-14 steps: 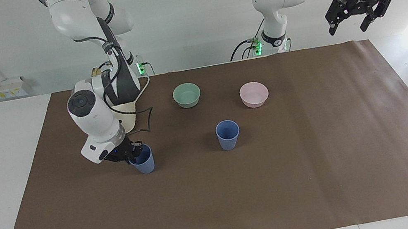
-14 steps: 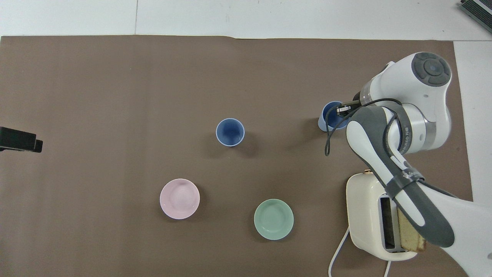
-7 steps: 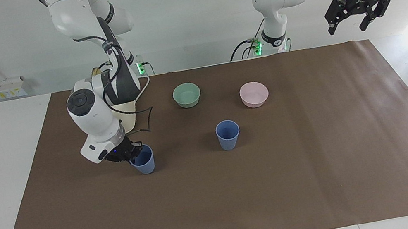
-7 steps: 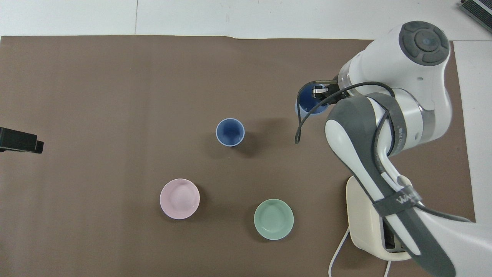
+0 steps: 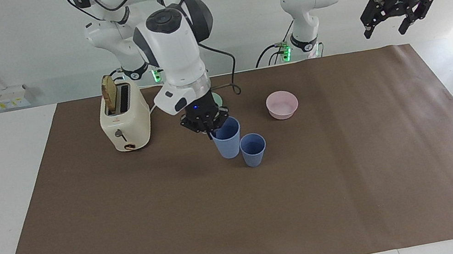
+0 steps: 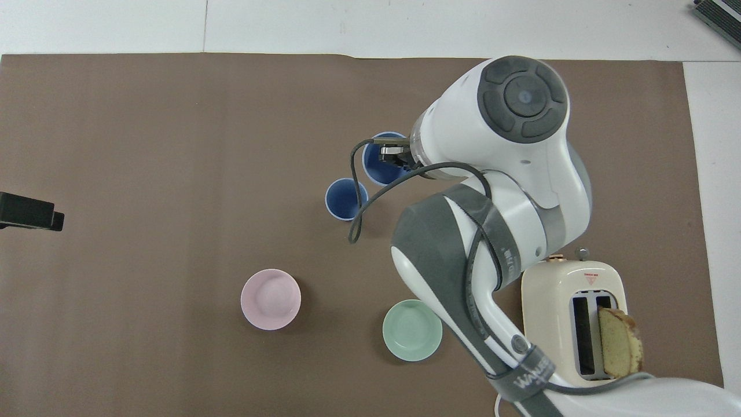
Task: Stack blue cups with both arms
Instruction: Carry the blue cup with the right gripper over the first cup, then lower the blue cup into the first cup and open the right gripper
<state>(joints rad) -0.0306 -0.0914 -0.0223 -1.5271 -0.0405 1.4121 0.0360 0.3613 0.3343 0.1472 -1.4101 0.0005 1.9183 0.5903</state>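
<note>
Beside the standing matte blue tapered cup (image 5: pixel 253 149), the right end effector (image 5: pixel 206 126) had just carried in the second identical blue cup (image 5: pixel 227 138), clamped by its rim and raised, nearly ready to stack, while the left end effector (image 5: pixel 397 14) waited aloft, fingers spread.

The right arm (image 6: pixel 498 191) reached in over the brown mat (image 6: pixel 145 145), its gripper (image 6: pixel 392 155) at the rim of a raised blue cup (image 6: pixel 379 168), one finger (image 6: pixel 389 152) inside the cup's mouth. That cup appeared just beside the second blue cup (image 6: pixel 345 198), which stood upright on the mat, the landmark for the rest. The pink bowl (image 6: pixel 270 299) and the green bowl (image 6: pixel 411 329) lay nearer the robots than it, and the cream toaster (image 6: pixel 570 313), holding a slice of bread (image 6: pixel 617 347), stood toward the right arm's end.
</note>
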